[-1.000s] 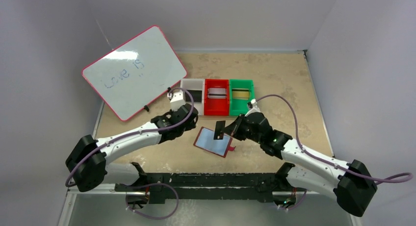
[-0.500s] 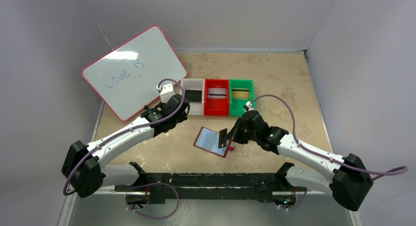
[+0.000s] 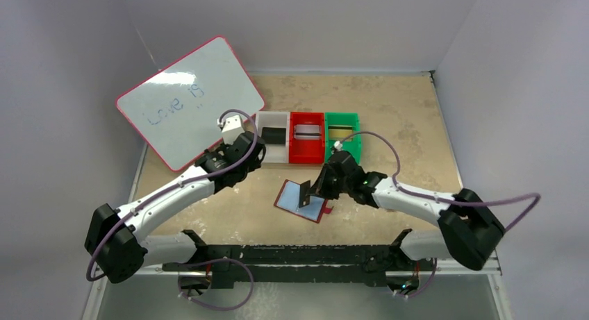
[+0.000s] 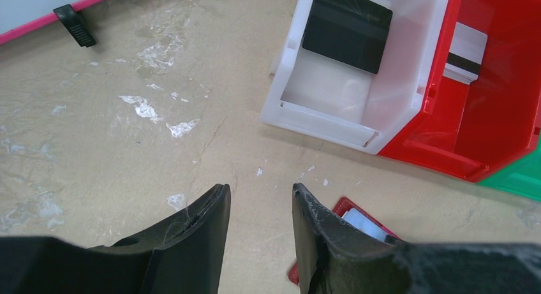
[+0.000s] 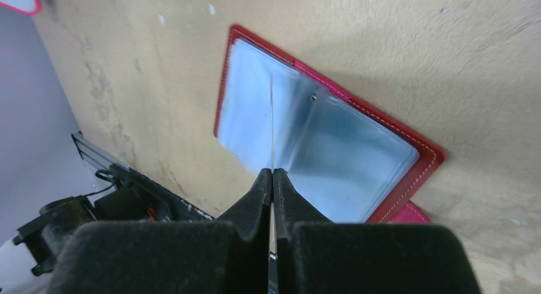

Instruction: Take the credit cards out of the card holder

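Note:
The card holder [image 3: 300, 203] lies open on the table, dark red with pale blue sleeves [image 5: 344, 147]. My right gripper [image 3: 314, 192] is shut on a dark credit card [image 3: 304, 193], held upright over the holder. In the right wrist view this card shows as a thin edge [image 5: 272, 122] running out from the pressed-together fingertips [image 5: 272, 173]; whether it touches a sleeve I cannot tell. My left gripper [image 4: 258, 192] stands open and empty over bare table, left of the holder's corner [image 4: 360, 219], facing the bins. A black card [image 4: 346, 28] lies in the white bin and a silver one [image 4: 464, 51] in the red bin.
Three bins stand in a row behind the holder: white [image 3: 264, 153], red [image 3: 307, 155], green [image 3: 342, 153] with a gold card [image 3: 339, 132]. A pink-framed whiteboard [image 3: 191, 101] leans at the back left. The holder's snap tab [image 5: 411, 212] sticks out at its right side.
My right gripper has lowered the dark card over the holder. The left arm has drawn back leftward, away from the white bin.

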Available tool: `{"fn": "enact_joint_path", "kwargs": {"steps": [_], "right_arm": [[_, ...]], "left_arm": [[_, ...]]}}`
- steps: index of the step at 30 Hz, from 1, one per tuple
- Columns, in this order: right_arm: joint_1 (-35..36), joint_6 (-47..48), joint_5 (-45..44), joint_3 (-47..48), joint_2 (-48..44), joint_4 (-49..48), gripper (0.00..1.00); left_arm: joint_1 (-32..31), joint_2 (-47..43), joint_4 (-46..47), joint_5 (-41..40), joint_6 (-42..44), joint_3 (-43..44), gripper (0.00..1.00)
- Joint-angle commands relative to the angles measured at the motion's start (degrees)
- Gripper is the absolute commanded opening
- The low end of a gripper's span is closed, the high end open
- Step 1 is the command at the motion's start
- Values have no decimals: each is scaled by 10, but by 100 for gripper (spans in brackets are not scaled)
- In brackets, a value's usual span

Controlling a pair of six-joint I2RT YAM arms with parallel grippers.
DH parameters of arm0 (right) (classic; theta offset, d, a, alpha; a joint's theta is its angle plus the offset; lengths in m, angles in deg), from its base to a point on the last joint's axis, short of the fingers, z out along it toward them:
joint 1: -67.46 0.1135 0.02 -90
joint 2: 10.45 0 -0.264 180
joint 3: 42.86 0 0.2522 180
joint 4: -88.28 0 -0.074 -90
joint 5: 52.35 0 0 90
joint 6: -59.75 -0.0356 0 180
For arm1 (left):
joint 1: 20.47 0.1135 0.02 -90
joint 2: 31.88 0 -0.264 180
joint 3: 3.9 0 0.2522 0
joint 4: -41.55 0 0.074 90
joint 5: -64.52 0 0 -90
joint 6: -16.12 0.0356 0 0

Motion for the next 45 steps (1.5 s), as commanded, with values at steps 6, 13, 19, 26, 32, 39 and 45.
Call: {"fn": "enact_joint_path", "kwargs": {"steps": [6, 13, 19, 26, 32, 39, 45], "right_arm": [[-2, 143, -133, 90, -147, 87, 0], [-2, 292, -159, 166, -122, 8, 0], [-1, 465, -117, 186, -66, -117, 0], [32, 749, -95, 272, 49, -145, 0], [75, 951, -213, 335, 170, -157, 0], [74, 1029, -219, 405, 260, -119, 0], [63, 1058, -182, 456, 310, -59, 0]], "left_arm": [[29, -21, 8, -26, 17, 28, 40], [107, -14, 27, 64, 43, 33, 33], [168, -40, 24, 75, 47, 13, 37], [220, -89, 2, 45, 55, 4, 78], [221, -127, -60, -83, 61, 23, 81], [221, -287, -44, -202, 60, -29, 82], [221, -301, -58, -202, 68, -42, 84]]}}
